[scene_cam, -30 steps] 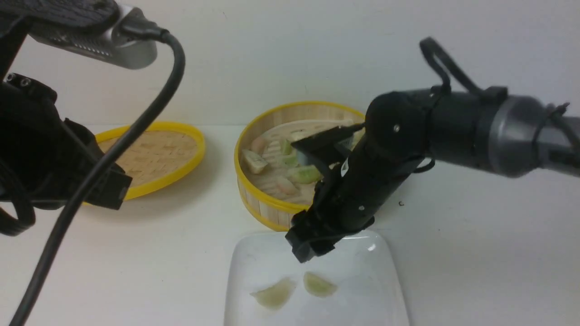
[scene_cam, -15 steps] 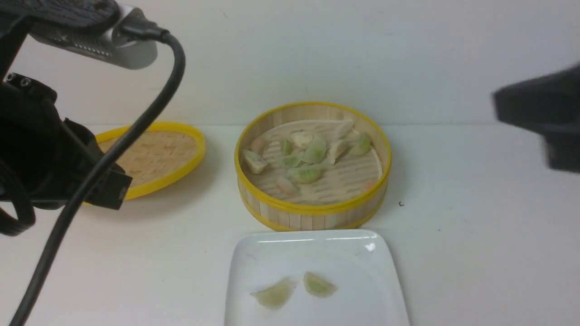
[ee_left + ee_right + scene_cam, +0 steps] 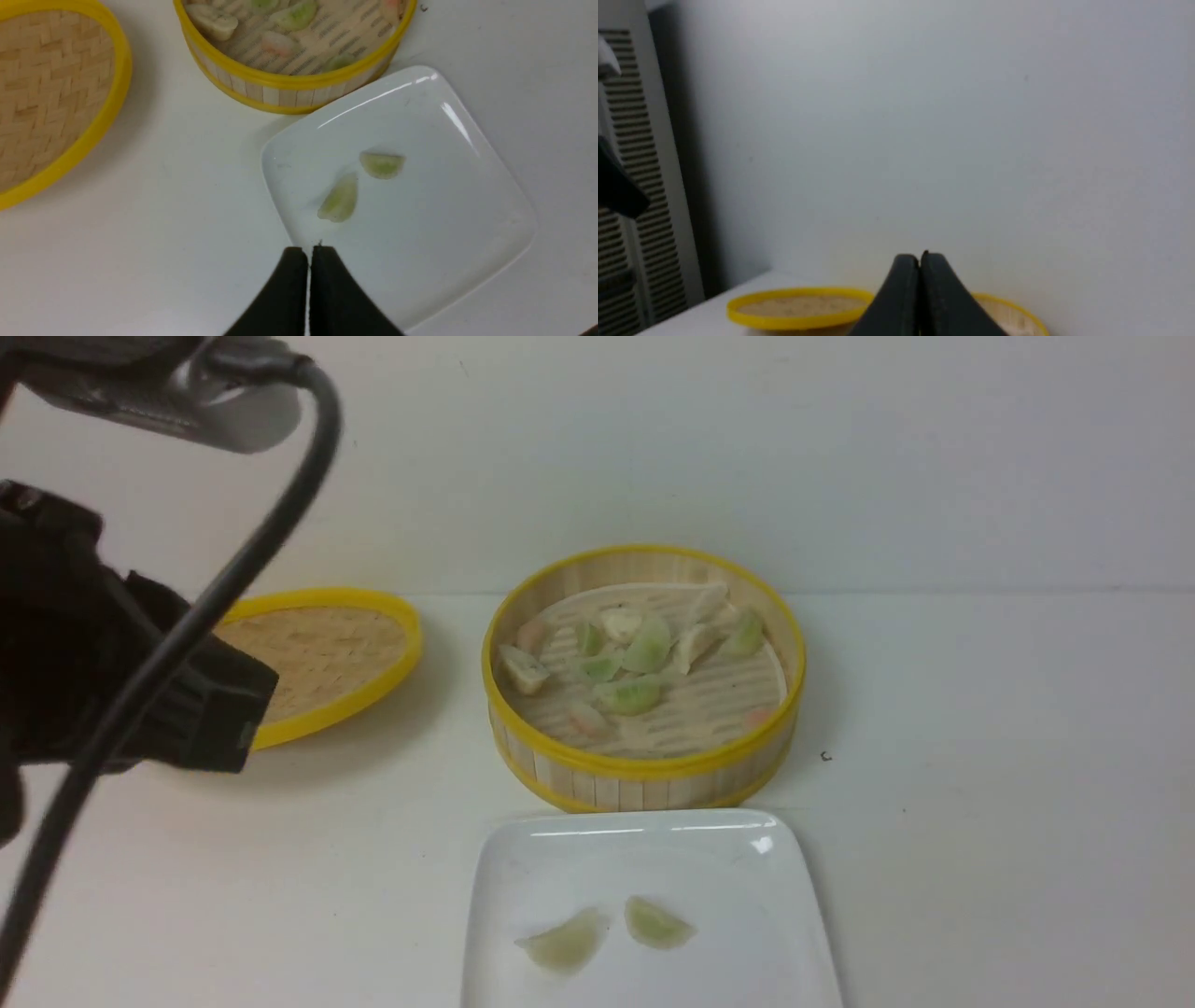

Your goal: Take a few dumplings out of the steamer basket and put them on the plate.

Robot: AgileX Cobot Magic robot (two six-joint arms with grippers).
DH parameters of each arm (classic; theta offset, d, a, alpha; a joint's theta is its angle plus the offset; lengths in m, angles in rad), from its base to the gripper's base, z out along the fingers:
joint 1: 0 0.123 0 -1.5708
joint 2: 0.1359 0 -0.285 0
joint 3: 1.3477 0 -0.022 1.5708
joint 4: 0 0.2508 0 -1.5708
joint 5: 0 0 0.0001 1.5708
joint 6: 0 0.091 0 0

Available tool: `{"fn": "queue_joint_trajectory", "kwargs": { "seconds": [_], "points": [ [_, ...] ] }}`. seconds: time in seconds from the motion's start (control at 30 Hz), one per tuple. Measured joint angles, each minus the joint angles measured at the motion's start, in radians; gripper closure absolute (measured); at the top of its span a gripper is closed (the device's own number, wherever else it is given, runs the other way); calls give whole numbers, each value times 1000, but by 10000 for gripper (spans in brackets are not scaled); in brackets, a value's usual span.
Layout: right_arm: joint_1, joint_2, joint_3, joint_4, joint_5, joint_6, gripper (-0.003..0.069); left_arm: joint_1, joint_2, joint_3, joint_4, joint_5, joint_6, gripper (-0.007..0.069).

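Note:
The steamer basket [image 3: 644,775] stands mid-table with several dumplings [image 3: 627,695] on its slatted floor; it also shows in the left wrist view [image 3: 289,88]. The white plate [image 3: 747,859] lies in front of it and holds two pale green dumplings [image 3: 565,943] [image 3: 658,924], also in the left wrist view [image 3: 340,200] [image 3: 382,164]. My left gripper [image 3: 308,252] is shut and empty, raised to the left of the plate. My right gripper [image 3: 919,257] is shut and empty, raised high and facing the back wall; it is out of the front view.
The flat woven lid [image 3: 322,653] with a yellow rim lies left of the basket, also in the left wrist view [image 3: 51,98] and right wrist view [image 3: 798,308]. My left arm's black body [image 3: 103,672] and cable fill the front view's left side.
My right arm has lifted off the plate and swung right, out of the front view. The left arm has shifted slightly. Two dumplings stay on the plate.

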Motion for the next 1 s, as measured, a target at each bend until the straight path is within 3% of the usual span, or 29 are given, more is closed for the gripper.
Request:
{"fn": "queue_joint_trajectory", "kwargs": {
  "seconds": [0.3, 0.4, 0.67, 1.0],
  "points": [
    [0, -7, 16, -64, -70, 53, 673, 0, -547, 405, 56, -370, -43, 631],
    [0, -7, 16, -64, -70, 54, 673, 0, -683, 496, 99, -421, -44, 631],
    [0, -7, 16, -64, -71, 54, 673, 0, -942, 689, 109, -459, -45, 631],
    [0, -7, 16, -64, -71, 54, 673, 2, -965, 776, 133, -491, -52, 631]
  ]
}}
